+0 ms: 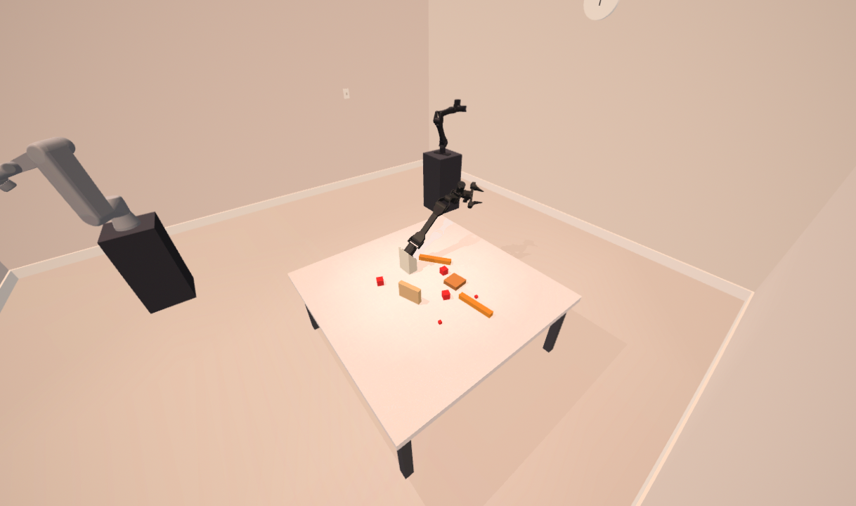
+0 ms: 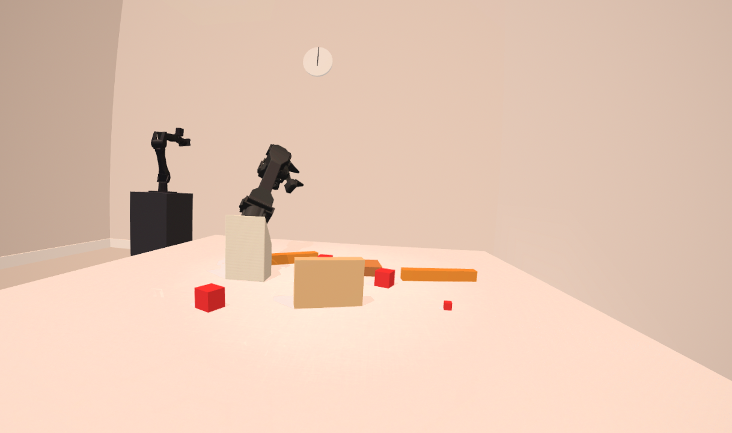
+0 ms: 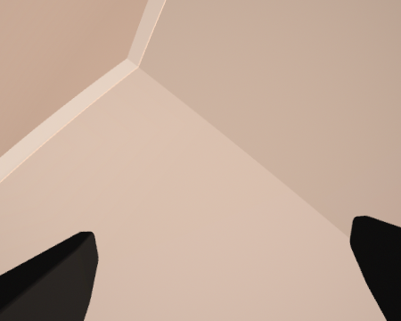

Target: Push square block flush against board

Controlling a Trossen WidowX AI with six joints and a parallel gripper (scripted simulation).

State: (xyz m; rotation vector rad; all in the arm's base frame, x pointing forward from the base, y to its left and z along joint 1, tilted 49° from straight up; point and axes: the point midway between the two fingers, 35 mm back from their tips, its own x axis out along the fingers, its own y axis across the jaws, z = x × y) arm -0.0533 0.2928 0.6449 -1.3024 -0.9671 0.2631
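Note:
The square block is a flat orange-brown piece (image 1: pixel 454 281) (image 2: pixel 369 268) lying on the table. In the exterior view it is partly hidden behind a light tan board (image 1: pixel 410 292) (image 2: pixel 328 282), which stands upright on its long edge. The block and the tan board are apart, with a red cube (image 1: pixel 445 294) (image 2: pixel 384 278) between them. Which piece is the task's board is not certain; a long orange bar (image 1: pixel 476 305) (image 2: pixel 438 274) also lies near the block, apart from it. My gripper (image 1: pixel 481 195) (image 2: pixel 300 178) (image 3: pixel 225 239) is open and empty, high above the table, away from the pieces.
A tall cream block (image 1: pixel 406 261) (image 2: pixel 244 247) stands by my arm's base. A second orange bar (image 1: pixel 434 258) (image 2: pixel 292 258) lies behind the square block, with a red cube (image 1: pixel 443 270) between. Another red cube (image 1: pixel 379 281) (image 2: pixel 209 297) lies left, small ones (image 1: pixel 476 296) (image 1: pixel 439 322) right and front.

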